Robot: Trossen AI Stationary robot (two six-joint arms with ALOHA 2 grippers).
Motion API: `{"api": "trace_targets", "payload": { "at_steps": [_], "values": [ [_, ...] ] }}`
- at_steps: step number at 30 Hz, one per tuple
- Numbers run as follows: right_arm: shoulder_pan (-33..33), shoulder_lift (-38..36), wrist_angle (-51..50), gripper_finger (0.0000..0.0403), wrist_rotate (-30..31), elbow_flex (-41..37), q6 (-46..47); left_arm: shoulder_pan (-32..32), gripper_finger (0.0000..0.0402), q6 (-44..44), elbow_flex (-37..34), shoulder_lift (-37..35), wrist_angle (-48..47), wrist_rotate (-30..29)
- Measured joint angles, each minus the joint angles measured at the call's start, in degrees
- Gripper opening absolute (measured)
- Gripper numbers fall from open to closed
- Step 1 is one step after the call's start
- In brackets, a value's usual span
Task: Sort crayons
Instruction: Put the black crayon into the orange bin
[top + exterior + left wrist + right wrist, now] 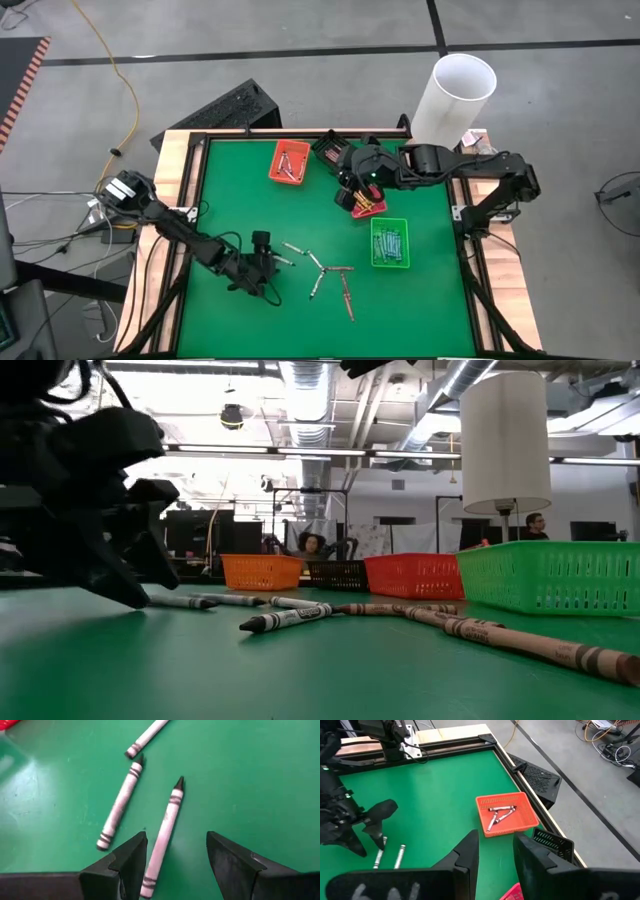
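- Grey crayon (162,837) lies flat on green bench (260,780), between left gripper (175,857) jaws, spread wide, not touching.
- Right gripper (495,852) above red tray (368,207), jaws parted, empty.

My left gripper (175,855) has its fingers spread, with 1 grey crayon (164,832) lying in the gap between them. A 2nd crayon (120,805) lies just outside my left finger (125,865), crowding that side. In the high view, open green mat (240,200) fills the left centre. The orange tray (288,161), red tray (366,205) and green tray (389,242) block the upper and right parts.
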Motion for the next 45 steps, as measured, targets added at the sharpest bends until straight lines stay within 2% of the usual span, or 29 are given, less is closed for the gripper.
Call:
{"api": "trace_targets", "payload": {
  "at_steps": [4, 12, 15, 18, 29, 37, 40, 45],
  "values": [
    [0.38, 0.00, -0.21, 0.0118, -0.14, 0.00, -0.02, 3.48, 0.0194, 1.80, -1.28, -0.08, 0.86, 2.73],
    [2.02, 0.00, -0.30, 0.0118, -0.18, 0.00, -0.02, 11.85, 0.0193, 6.69, -2.06, -0.13, 2.76, 14.72],
    [2.84, 0.00, -0.42, 0.0118, -0.20, 0.00, -0.04, 14.00, 0.0179, 6.79, -2.06, -0.11, 2.71, 18.91],
    [3.59, 0.00, -0.66, 0.0118, -0.20, 0.00, -0.12, 14.96, 0.0151, 7.20, -2.07, -0.05, 2.65, 20.67],
    [5.48, 0.00, -0.80, 0.0118, -0.11, 0.00, -0.15, 15.27, 0.0015, 5.51, -2.08, -0.02, 0.18, 17.65],
    [7.46, -0.07, -0.60, 0.0118, 0.31, 0.00, -1.49, 15.22, 0.0008, 1.94, -1.79, -0.15, 1.47, 16.22],
    [9.21, -0.18, 0.78, 0.0118, 3.81, 0.00, -3.48, 14.85, 0.0007, 0.67, -1.24, -1.45, 2.57, 15.04],
    [13.41, -1.28, 4.81, 0.0118, 10.33, -0.02, -8.77, 13.46, 0.0005, 0.57, -0.83, -6.89, 5.94, 7.74]
  ]
}}
